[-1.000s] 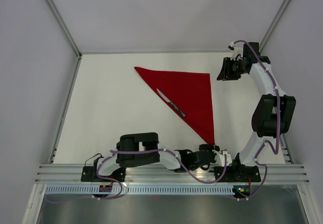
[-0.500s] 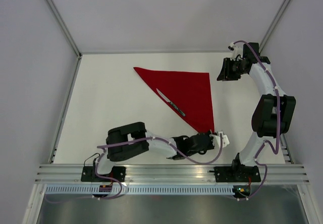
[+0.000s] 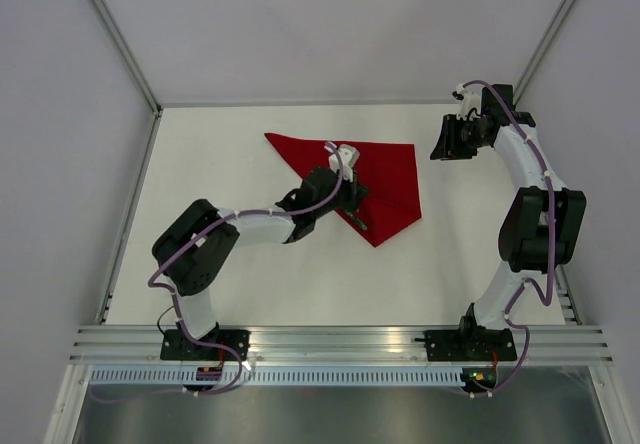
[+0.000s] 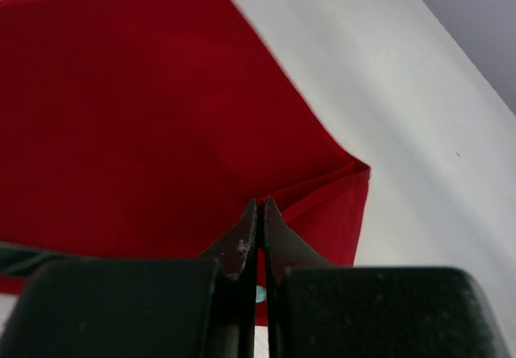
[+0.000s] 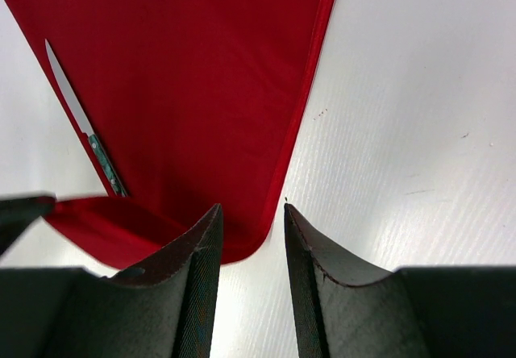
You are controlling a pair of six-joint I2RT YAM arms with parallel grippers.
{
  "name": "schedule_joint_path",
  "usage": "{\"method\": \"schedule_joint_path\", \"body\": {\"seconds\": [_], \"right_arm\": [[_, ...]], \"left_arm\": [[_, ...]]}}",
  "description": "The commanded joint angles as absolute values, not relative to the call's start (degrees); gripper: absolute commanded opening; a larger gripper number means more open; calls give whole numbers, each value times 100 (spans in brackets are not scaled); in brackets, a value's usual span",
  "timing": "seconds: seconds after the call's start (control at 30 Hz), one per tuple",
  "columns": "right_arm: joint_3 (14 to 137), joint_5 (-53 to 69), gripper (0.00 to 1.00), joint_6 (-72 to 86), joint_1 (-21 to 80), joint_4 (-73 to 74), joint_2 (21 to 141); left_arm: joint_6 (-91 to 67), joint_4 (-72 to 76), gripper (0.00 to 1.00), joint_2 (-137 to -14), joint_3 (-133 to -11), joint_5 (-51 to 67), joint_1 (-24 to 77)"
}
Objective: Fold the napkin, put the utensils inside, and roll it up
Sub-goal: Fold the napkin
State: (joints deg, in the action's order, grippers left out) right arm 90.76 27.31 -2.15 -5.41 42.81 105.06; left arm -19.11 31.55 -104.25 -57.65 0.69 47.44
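Table point(image 3: 230, 254) carries the napkin point(image 3: 392, 176), a red triangle. It lies flat except for its near corner, which is doubled back over its own middle. Your left arm point(image 3: 250, 226) reaches in from the napkin's left side. Left gripper point(image 4: 257, 211) sits over the napkin's centre, fingers point(image 4: 242, 243) clenched together on the folded-over cloth. Right gripper point(image 5: 251, 213) hangs just off the napkin's far right corner, fingers point(image 5: 197, 253) spread, gripping nothing.

Knife point(image 5: 85, 126) lies along the napkin's slanted left edge, blade toward the napkin's far left corner. The handle end meets the flap's edge; you can't tell whether it goes under. From the top view the left gripper hides most of the knife. The left wrist view shows only a dark teal strip at its left edge and a teal speck between the fingers.

A second ago the napkin's near corner stretched well toward you with the left gripper at it. Now that corner is carried up over the napkin's middle. The right gripper hasn't moved.
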Motion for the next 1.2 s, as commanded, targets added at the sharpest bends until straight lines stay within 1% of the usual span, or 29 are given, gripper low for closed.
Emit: {"method": "schedule_joint_path", "body": {"seconds": [0.0,0.03,0.13,0.4,0.57,1.17], "right_arm": [[9062,2751,42,-176,-545,4148,10380],[9070,2751,42,-176,-536,4148,10371],[9053,2725,42,-193,-519,4140,10354],[9053,2637,42,-237,-440,4148,10327],[9053,2566,42,-264,-387,4140,10327],[9070,2320,41,-325,-150,4131,10406]], "left_arm": [[-3268,3331,2,-10292,-5476,887,4089],[-3374,3418,2,-10309,-5423,1105,3774],[-3612,3419,2,-10423,-5388,1370,3298],[-3937,3340,2,-10924,-5660,1819,2585],[-4104,3349,2,-11162,-5765,1986,2417],[-4140,2997,2,-11434,-6161,2171,1960]]}}
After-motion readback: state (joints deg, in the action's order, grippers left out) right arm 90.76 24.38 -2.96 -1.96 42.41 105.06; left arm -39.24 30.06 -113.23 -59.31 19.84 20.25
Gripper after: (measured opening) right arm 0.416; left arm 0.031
